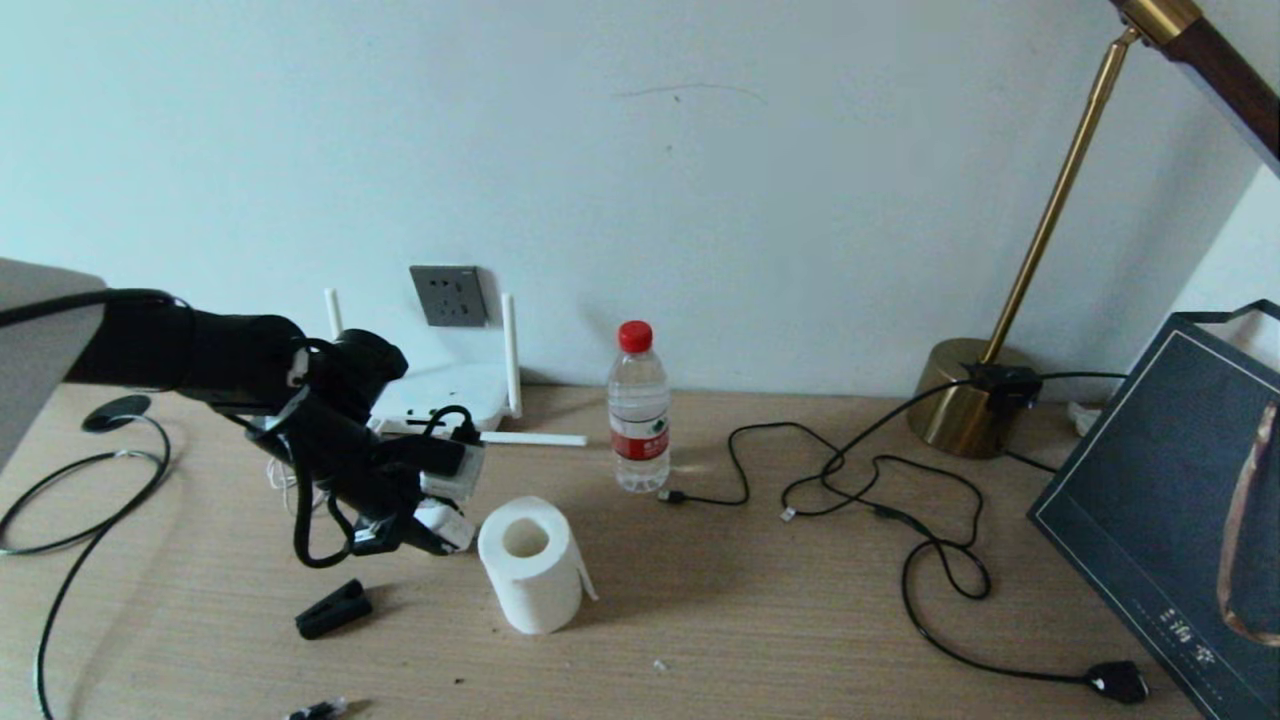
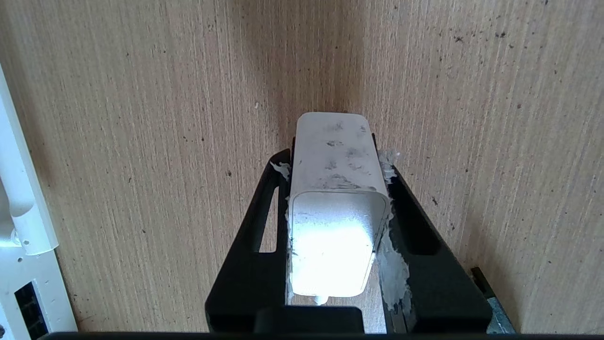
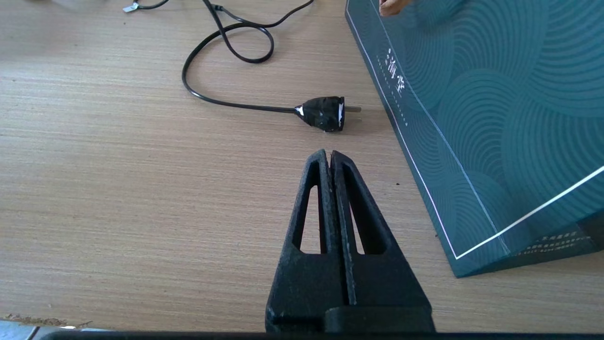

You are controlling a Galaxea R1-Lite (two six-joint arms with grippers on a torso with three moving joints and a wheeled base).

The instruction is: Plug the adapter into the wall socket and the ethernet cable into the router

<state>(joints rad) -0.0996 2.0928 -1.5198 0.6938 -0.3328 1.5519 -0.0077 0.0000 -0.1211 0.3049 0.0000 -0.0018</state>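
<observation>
I have the adapter [image 2: 336,198] pinched between the two black fingers [image 2: 257,264] of my left tool [image 1: 440,500], one finger pressed against each side of the white block, down low over the desk [image 1: 800,620] with wood grain showing all around it in the left wrist view. From the head camera the left arm reaches in from the left, and the adapter sits at its tip just in front of the router [image 1: 440,395], which lies flat against the wall with its white antennas standing up beside the wall socket [image 1: 448,295] and one antenna lying along the desk. The socket is well above and behind the adapter, apart from it. Just beside the tool on its right stands a roll of toilet paper [image 1: 530,565], and a black clip [image 1: 333,609] lies on the desk a little nearer to me. Further right are a water bottle [image 1: 639,405] with a red cap, thin black cables [image 1: 860,480] looping across the desk, a brass lamp [image 1: 975,405] and a dark gift bag [image 1: 1170,500]. My right tool [image 3: 329,158] hangs over the desk with its fingers clenched together on nothing, pointing at a black two-pin mains plug [image 3: 323,113] beside the bag.
</observation>
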